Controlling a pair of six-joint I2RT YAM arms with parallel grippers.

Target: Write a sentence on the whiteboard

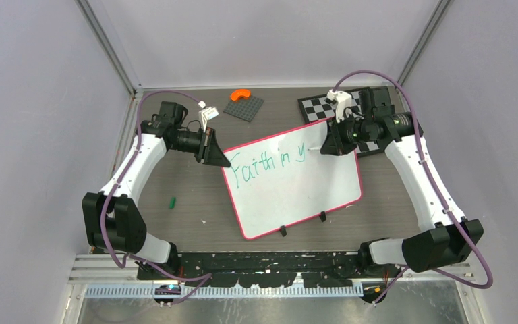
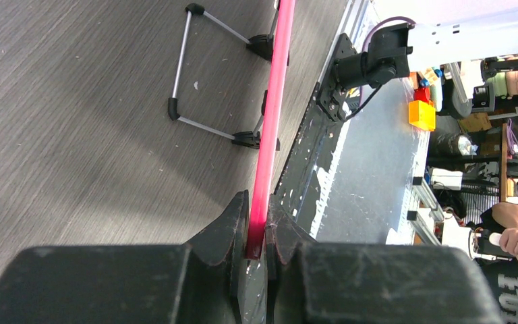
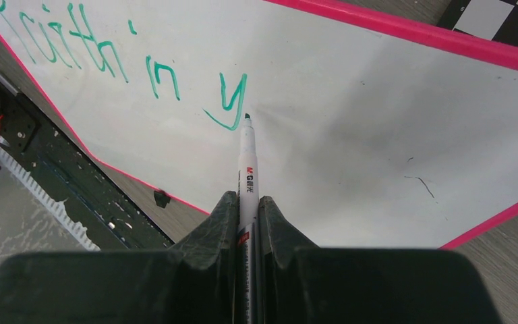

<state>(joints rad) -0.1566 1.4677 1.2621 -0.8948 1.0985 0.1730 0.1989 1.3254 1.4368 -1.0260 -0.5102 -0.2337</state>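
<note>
The whiteboard (image 1: 297,196) stands tilted on its stand in the table's middle, pink-rimmed, with two black clips on its near edge. Green lettering (image 1: 266,162) reads "Faith in y"; it also shows in the right wrist view (image 3: 155,77). My left gripper (image 1: 217,156) is shut on the board's upper left corner; the left wrist view shows the pink rim (image 2: 270,155) edge-on between the jaws. My right gripper (image 1: 325,146) is shut on a white marker (image 3: 248,172), its green tip just right of the "y" (image 3: 229,101), at the board's surface.
A checkered board (image 1: 330,104) lies behind the whiteboard at the back right. A dark grey plate (image 1: 244,106) with an orange piece (image 1: 240,94) sits at the back. A small green cap (image 1: 172,202) lies on the table at the left. The board's wire stand (image 2: 202,74) rests behind it.
</note>
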